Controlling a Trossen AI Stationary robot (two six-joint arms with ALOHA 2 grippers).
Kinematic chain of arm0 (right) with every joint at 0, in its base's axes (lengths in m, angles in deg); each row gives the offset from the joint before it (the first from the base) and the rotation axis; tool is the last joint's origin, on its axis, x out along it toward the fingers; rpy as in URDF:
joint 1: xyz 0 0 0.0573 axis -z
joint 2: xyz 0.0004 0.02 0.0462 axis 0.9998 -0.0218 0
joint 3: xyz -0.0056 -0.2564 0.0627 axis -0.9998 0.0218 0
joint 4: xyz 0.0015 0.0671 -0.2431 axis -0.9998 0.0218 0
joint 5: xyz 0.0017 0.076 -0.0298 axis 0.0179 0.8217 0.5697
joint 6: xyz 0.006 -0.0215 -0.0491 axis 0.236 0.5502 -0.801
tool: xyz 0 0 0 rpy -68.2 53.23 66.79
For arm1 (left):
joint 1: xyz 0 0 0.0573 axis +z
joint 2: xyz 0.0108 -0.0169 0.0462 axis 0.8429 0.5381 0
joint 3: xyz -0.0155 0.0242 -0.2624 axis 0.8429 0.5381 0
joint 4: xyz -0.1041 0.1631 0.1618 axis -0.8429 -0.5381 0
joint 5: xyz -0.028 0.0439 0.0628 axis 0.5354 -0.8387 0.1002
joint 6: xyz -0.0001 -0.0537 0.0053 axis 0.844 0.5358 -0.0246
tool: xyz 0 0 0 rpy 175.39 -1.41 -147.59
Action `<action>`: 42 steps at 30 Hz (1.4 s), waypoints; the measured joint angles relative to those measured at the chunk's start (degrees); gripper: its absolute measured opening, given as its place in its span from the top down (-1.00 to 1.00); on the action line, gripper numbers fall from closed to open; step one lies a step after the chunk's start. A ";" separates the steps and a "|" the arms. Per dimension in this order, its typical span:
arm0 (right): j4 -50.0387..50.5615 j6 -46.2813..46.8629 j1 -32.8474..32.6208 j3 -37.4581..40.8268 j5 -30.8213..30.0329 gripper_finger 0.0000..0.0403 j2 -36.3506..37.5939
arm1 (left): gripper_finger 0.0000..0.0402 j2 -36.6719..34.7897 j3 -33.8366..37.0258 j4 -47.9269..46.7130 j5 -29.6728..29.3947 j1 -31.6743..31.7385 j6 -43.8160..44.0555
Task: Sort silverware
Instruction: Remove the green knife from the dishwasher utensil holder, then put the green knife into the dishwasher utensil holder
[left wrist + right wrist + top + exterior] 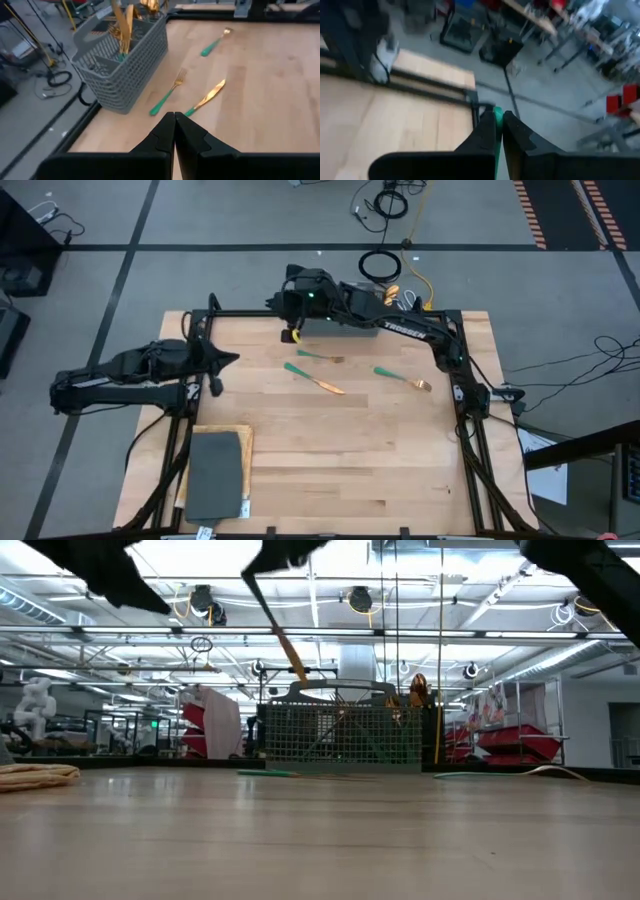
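1. Teal-handled gold utensil (272, 622) hangs clamped in the right gripper (499, 121), slanting down toward the grey mesh caddy (125, 62) just below it.
2. Three more pieces lie on the wooden table (350, 450).
3. Left gripper (175, 131), fingers together, moves at the left edge.

The right pincer (292, 332) grips a piece of silverware (496, 131) of which only a strip of teal handle shows between its fingers in the right wrist view; its head is hidden, so fork, spoon or knife cannot be told. That view is blurred throughout. In the low view both arms are cut off by the top edge, and the held piece (284, 644) hangs down toward the caddy. The grey mesh caddy (123, 58) is cropped at the top edge in the left wrist view, and the upright pieces (124, 31) inside it lose their ends. From above, the right arm covers most of the caddy.
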 joint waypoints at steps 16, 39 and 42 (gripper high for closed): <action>-2.53 3.58 -9.95 -0.01 0.75 1.00 9.44 | 0.27 4.85 16.05 46.80 1.44 0.77 -10.88; -4.71 4.17 -14.34 0.02 3.71 1.00 9.26 | 0.08 22.02 16.02 73.45 8.45 1.75 -12.60; -5.01 4.35 -14.34 0.02 5.12 1.00 9.26 | 0.08 22.81 16.01 75.66 10.22 1.73 -13.25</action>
